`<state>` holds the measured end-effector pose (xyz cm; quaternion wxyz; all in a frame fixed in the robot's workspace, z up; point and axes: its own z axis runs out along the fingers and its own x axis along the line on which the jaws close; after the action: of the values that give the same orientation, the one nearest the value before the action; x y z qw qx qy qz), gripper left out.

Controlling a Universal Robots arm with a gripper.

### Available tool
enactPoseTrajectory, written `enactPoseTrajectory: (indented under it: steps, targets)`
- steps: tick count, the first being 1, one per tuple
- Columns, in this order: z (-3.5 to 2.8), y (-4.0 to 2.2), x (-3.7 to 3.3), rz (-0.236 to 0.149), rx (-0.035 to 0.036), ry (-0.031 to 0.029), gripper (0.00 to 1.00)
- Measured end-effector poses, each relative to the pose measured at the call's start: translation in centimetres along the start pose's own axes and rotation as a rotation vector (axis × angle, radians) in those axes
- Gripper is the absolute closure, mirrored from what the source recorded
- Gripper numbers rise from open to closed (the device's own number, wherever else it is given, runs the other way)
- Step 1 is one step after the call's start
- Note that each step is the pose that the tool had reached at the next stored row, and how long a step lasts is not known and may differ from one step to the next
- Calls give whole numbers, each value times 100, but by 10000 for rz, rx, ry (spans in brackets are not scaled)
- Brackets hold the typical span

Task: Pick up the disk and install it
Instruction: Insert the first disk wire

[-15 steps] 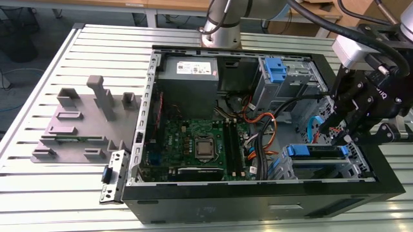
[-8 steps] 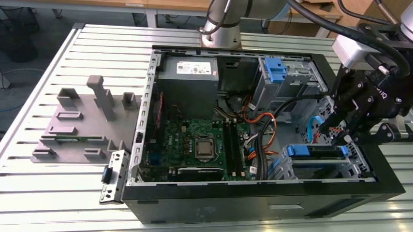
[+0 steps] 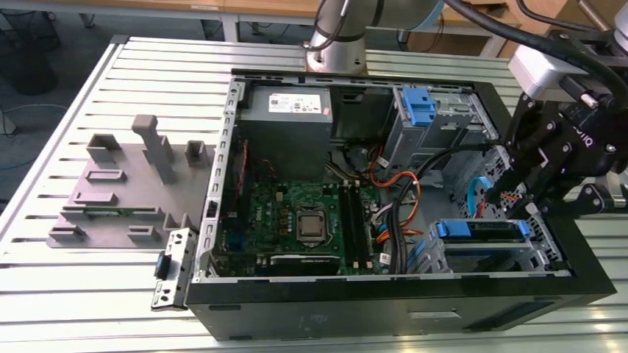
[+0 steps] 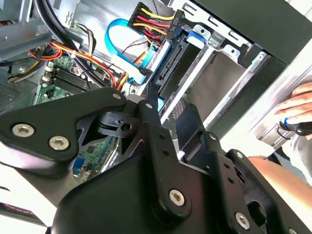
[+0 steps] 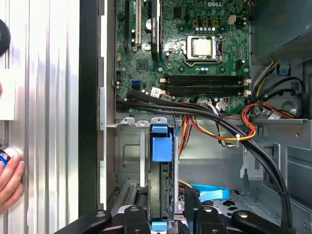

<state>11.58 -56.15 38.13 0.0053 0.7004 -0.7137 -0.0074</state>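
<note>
Slatted metal table (image 3: 79, 294) bears an open computer case (image 3: 393, 312). The disk (image 5: 162, 148) already stands on edge in the drive cage (image 5: 127, 146), seemingly seated or nearly so. The gripper (image 5: 164, 212) straddles its outer end; whether it clamps the disk cannot be told.

The flat rectangular disk (image 3: 479, 229) is showing a bright blue plastic carrier frame along its edge. The green printed motherboard (image 3: 294, 213) is carrying black slots and a silvery square socket. The thin bundled wires (image 3: 404, 179) are running orange, red and yellow. The metal computer case (image 3: 393, 309) is looking matt black, and the ribbed worktop (image 3: 79, 294) is gleaming pale silver, striped with darker grooves.
</note>
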Motion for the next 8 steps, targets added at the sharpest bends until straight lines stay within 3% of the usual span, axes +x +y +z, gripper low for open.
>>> enactPoseTrajectory:
  steps: [3,8]
  targets:
    - [-14,0,0,0,0,-4,58]
    - [24,0,-52,0,0,-3,58]
